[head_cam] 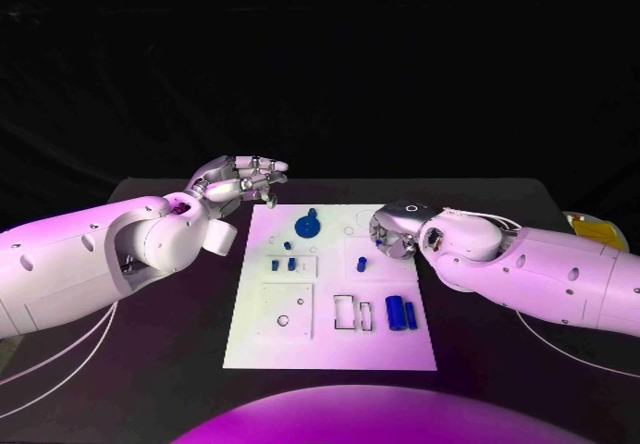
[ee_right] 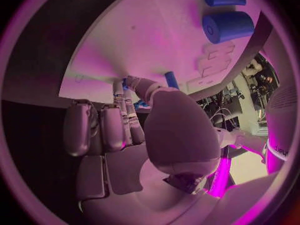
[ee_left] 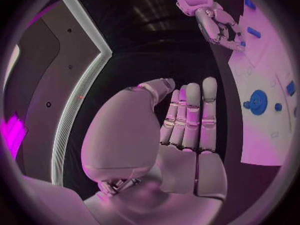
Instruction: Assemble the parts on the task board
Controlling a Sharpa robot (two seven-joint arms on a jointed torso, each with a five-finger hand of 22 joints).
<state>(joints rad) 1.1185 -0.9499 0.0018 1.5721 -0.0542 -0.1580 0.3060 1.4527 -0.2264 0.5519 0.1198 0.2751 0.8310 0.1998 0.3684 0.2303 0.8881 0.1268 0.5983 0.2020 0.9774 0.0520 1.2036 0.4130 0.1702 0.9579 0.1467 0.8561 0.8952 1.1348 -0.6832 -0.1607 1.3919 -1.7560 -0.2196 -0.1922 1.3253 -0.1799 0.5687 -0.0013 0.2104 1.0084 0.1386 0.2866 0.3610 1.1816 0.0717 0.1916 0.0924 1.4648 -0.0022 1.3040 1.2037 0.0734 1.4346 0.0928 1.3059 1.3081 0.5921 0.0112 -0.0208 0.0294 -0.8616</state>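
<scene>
From the head view, a black table point(head_cam: 507, 199) stands against a dark backdrop, and the white task board point(head_cam: 334, 342) lies flat in its middle. On the board lie several blue parts: a gear-shaped part point(head_cam: 307, 226) near the far edge, two small pegs point(head_cam: 283, 265) in a raised oblong block, a single short peg point(head_cam: 362, 265) just right of centre, and two cylinders point(head_cam: 400, 313) lying side by side near the right edge, beside some rectangular cut-outs. The left hand point(head_cam: 243, 181) hangs above the table just off the board's far left corner, fingers curled loosely and holding nothing. The right hand point(head_cam: 388, 236) is over the board's right side, close to the short peg; whether it holds anything cannot be told here. A yellow-marked object point(head_cam: 594, 229) sits at the table's right edge.

In the left wrist view, the left hand point(ee_left: 187, 130) has its fingers straight and close together, with nothing in them. Beyond them lies the board point(ee_left: 265, 130) with the gear-shaped part point(ee_left: 257, 102), and the right hand point(ee_left: 219, 27) reaches over the board.

In the right wrist view, the right hand point(ee_right: 134, 125) points its fingertips point(ee_right: 119, 91) down to the board point(ee_right: 150, 30), held above its surface near a small blue peg point(ee_right: 170, 79); a grip cannot be told. The two cylinders point(ee_right: 228, 26) lie further off.
</scene>
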